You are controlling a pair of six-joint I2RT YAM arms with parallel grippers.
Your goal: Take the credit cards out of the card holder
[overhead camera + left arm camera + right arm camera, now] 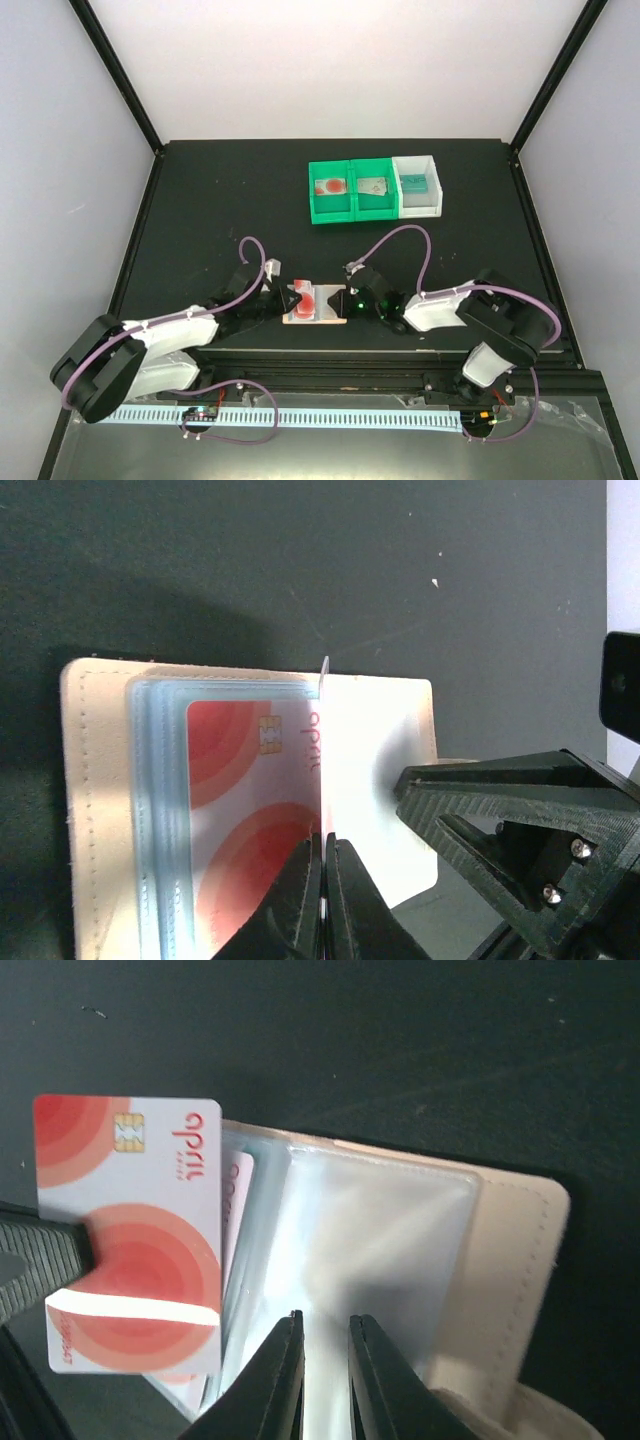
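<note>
The peach card holder (pixel 322 314) lies open between my two grippers. My left gripper (pixel 293 298) is shut on a pale credit card with red circles (pixel 130 1240) and holds it on edge over the holder's left half; in the left wrist view its thin edge (pixel 325 730) runs up from my gripper (pixel 322 855). A second red-blotch card (pixel 245 810) sits in the pale blue pockets of the holder (pixel 95 810). My right gripper (pixel 325 1325) is nearly closed on the holder's clear pocket panel (pixel 380 1250); it shows beside the holder's right edge in the top view (pixel 348 300).
Two green bins (pixel 330 190) (pixel 372 188) and a white bin (pixel 417 184) stand in a row at the back. They hold a red-blotch card (pixel 328 186), a silver-grey card (pixel 373 185) and a teal card (pixel 414 181). The right gripper's black body (pixel 520 820) is close to the left fingers.
</note>
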